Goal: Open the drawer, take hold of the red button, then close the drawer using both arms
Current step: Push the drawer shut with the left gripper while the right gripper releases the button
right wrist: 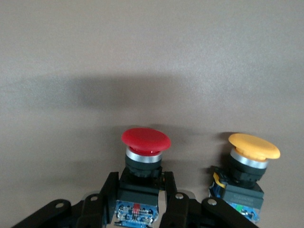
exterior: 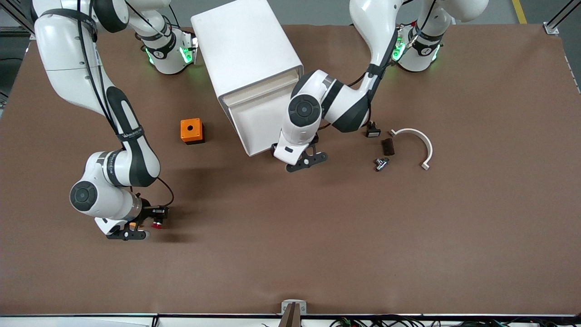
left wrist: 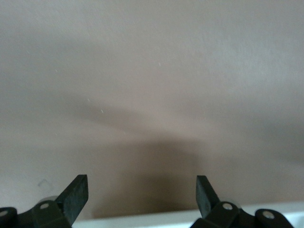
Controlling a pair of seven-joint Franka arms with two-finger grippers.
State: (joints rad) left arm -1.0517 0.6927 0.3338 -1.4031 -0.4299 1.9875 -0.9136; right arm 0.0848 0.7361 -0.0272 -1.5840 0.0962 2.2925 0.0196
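The white cabinet [exterior: 247, 50] stands at the back of the table, and its drawer [exterior: 261, 122] is pulled out toward the front camera. My left gripper [exterior: 303, 160] is open and empty just past the drawer's front corner. In the left wrist view [left wrist: 141, 190] only a strip of the drawer's white edge [left wrist: 156, 219] shows by the fingers. My right gripper [exterior: 152, 222] is low over the table at the right arm's end. It is shut on the black body of the red-capped button [right wrist: 145, 142], which also shows in the front view [exterior: 157, 224].
An orange-capped button [right wrist: 251, 152] lies right beside the red one. An orange cube with a hole [exterior: 192, 131] sits beside the drawer. A white curved piece [exterior: 420, 143], a dark block [exterior: 387, 146] and a small metal part [exterior: 381, 163] lie toward the left arm's end.
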